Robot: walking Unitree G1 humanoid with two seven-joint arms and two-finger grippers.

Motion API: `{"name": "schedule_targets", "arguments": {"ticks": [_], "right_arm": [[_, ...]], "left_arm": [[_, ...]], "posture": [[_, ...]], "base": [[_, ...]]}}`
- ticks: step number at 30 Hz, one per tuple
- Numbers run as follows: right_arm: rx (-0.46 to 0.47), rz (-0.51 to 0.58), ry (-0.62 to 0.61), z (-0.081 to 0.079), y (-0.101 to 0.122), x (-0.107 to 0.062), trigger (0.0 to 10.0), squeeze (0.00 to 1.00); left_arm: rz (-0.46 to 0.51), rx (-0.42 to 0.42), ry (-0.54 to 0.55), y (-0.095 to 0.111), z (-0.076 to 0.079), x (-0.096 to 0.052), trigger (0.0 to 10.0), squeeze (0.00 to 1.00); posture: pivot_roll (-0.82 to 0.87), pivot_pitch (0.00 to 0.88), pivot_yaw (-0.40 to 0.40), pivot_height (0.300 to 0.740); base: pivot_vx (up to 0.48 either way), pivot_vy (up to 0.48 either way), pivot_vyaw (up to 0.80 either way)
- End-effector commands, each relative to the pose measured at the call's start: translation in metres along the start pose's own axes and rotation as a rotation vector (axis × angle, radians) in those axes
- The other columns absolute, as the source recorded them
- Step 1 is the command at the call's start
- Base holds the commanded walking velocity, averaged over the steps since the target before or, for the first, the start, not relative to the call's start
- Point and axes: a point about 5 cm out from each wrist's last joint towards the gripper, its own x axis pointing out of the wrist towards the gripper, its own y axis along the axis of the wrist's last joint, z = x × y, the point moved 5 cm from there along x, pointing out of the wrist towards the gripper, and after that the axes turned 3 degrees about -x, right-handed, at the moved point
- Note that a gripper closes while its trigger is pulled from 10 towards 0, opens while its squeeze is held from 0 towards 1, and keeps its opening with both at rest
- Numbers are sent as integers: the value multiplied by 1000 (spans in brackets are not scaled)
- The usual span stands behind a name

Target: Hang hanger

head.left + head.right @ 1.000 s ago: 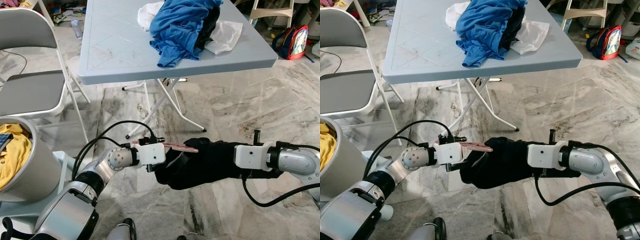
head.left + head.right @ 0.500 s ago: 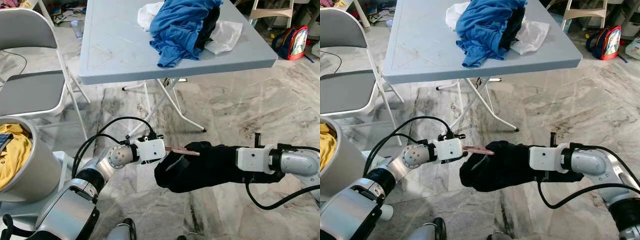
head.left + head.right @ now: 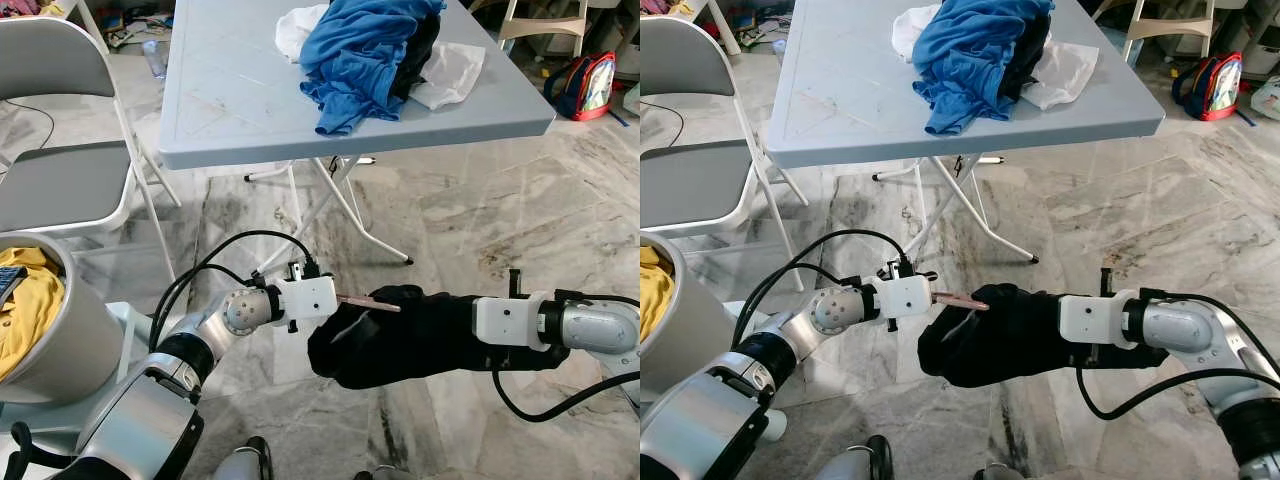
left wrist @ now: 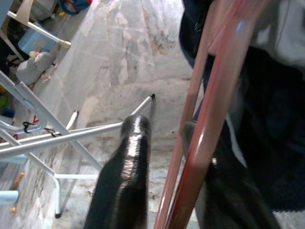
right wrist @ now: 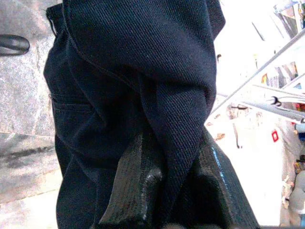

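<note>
Hanger (image 3: 366, 302), reddish-pink and thin, is level above the marble floor (image 3: 470, 210), in front of the folding table (image 3: 240, 110). One end is inside the open left gripper (image 4: 164, 162); the far end is in front of a dark navy garment (image 3: 400, 335). In the left wrist view the red bar is seen running between the two black fingers (image 4: 126, 176), which are open around it, with the garment behind the far part of the bar.

Garment is bunched and slung between the two arms, clear of the floor. Its other end is clamped by the right gripper (image 5: 167, 191): in the right wrist view a fold of the navy cloth is pinched between the closed fingers (image 5: 131, 186). A pocket seam is visible on the cloth, so it reads as trousers or shorts.

Both arms are extended toward each other at about the same height, the left white wrist block (image 3: 308, 297) just beside the garment's edge.

On the table a heap of clothes is piled: a blue shirt (image 3: 365, 50) over black and white pieces. A grey folding chair (image 3: 60, 180) stands to the robot's left, with a round basket (image 3: 55, 340) holding a yellow cloth (image 3: 30, 305) near the left arm. A red backpack (image 3: 590, 85) sits on the floor at far right.
</note>
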Motion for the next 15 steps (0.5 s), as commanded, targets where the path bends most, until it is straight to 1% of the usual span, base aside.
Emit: {"name": "schedule_targets", "arguments": {"ticks": [1, 3, 6, 15], "right_arm": [[-11, 20, -17, 3, 5, -2, 10000, 0], [-11, 20, -18, 3, 5, -2, 10000, 0], [-13, 20, -20, 3, 5, -2, 10000, 0], [-3, 29, -15, 2, 6, 0, 10000, 0]], "left_arm": [[-2, 7, -22, 1, 3, 1, 0, 0], [0, 3, -28, 1, 4, 1, 0, 0], [3, -28, -64, 1, 10, 2, 0, 0], [11, -66, -86, 0, 14, 1, 0, 0]], "posture": [[-110, 206, -18, 740], [-110, 206, -18, 740], [-111, 202, -17, 740], [-106, 202, -22, 740]], "base": [[0, 0, 0], [0, 0, 0], [0, 0, 0], [0, 0, 0]]}}
